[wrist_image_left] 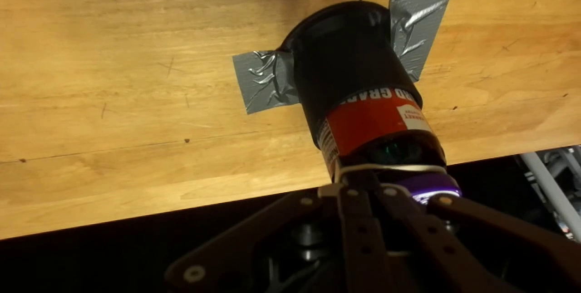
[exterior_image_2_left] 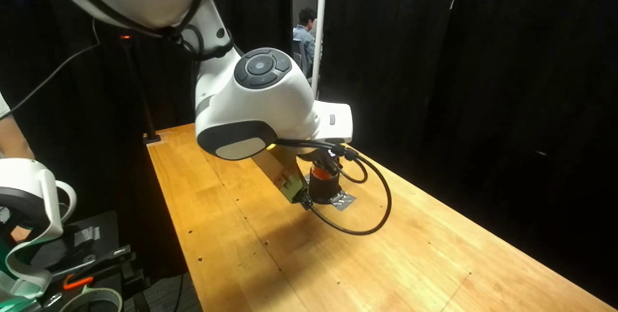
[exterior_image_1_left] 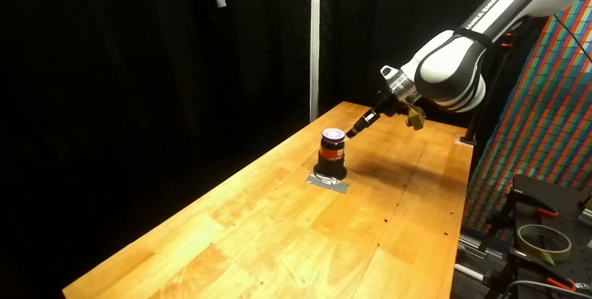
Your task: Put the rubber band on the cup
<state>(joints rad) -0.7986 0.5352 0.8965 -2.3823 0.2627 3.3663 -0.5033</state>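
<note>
"Gripper (exterior_image_1_left: 350,133)?"

"Fingers drawn together, seemingly on the rubber band (wrist_image_left: 390,166), which crosses the purple-lidded jar (exterior_image_1_left: 332,149) just below the lid."

"Room?"

"The jar stands upright in a black holder (wrist_image_left: 347,59), nearer one long edge of the table (exterior_image_1_left: 296,234), which spreads wider the opposite way."

"Count?"

"One band, one jar, one holder, two duct-tape strips (wrist_image_left: 263,86)."

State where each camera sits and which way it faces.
Exterior view: above tabletop, facing lengthwise; arm from upper right, gripper beside jar.
Exterior view: likewise, apparently from the opposite end; arm from upper left, wrist close.
Wrist view: on the wrist, facing jar, rubber band, tape; gripper at bottom.
Both exterior views share tabletop, arm, jar.
</note>
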